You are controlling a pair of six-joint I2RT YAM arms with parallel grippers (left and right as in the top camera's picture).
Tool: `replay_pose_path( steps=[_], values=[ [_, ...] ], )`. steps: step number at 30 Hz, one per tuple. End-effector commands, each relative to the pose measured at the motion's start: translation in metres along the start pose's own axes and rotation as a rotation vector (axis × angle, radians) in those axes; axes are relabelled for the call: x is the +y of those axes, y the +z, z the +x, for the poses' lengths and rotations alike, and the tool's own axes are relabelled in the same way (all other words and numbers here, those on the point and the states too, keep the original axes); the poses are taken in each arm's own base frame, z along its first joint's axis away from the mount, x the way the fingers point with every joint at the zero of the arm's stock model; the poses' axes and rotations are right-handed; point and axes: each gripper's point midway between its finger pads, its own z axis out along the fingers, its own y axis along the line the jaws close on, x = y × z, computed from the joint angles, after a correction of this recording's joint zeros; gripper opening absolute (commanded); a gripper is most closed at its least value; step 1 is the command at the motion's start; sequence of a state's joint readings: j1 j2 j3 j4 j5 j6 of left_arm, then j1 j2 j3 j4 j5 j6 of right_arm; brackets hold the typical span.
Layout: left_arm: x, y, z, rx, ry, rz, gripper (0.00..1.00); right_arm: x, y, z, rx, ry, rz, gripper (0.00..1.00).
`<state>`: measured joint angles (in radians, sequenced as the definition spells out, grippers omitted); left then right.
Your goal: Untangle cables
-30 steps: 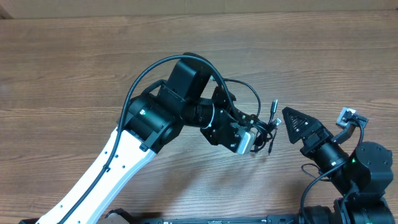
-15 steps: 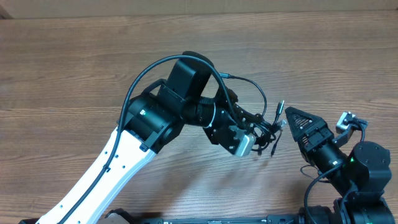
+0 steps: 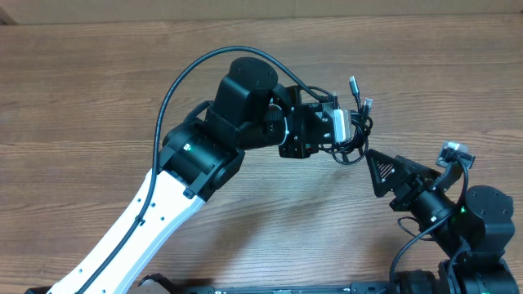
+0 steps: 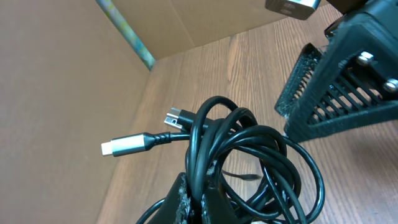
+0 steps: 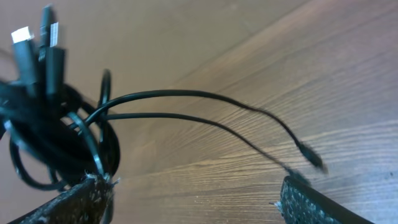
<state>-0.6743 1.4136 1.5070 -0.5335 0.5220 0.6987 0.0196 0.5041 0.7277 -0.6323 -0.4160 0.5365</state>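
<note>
The cables (image 3: 353, 131) are a knotted bundle of thin black cords held off the table. My left gripper (image 3: 343, 129) is shut on the bundle; in the left wrist view its fingers (image 4: 200, 198) pinch several strands (image 4: 249, 155), and a silvery plug (image 4: 118, 147) sticks out left. My right gripper (image 3: 378, 170) is open, just below and right of the bundle. In the right wrist view the bundle (image 5: 56, 130) hangs at the left finger, and two loose cord ends (image 5: 205, 118) trail right with small plugs.
The wooden table (image 3: 98, 98) lies beneath. A cardboard wall (image 4: 68, 81) runs along the far edge. The left arm's thick black cable (image 3: 188, 77) arcs above its wrist. The right arm's base (image 3: 482, 220) sits at the lower right.
My left gripper has lifted and turned the bundle up and back, away from the front. My right gripper has dropped slightly below it and stays open.
</note>
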Motion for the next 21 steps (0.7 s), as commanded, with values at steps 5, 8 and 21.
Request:
replay_pose_path(
  steps=[5,8,21],
  values=[
    [-0.002,-0.013,-0.018,-0.044,-0.033,0.004,0.04,0.020,-0.004,-0.002,0.008,-0.122,-0.090,0.86],
    [-0.005,-0.013,-0.020,-0.055,-0.059,0.021,0.04,0.019,-0.004,-0.002,0.006,-0.121,-0.087,0.86],
    [-0.054,-0.027,-0.055,-0.262,-0.064,0.316,0.04,-0.030,-0.007,-0.009,-0.062,0.006,0.176,0.84]
  ],
)
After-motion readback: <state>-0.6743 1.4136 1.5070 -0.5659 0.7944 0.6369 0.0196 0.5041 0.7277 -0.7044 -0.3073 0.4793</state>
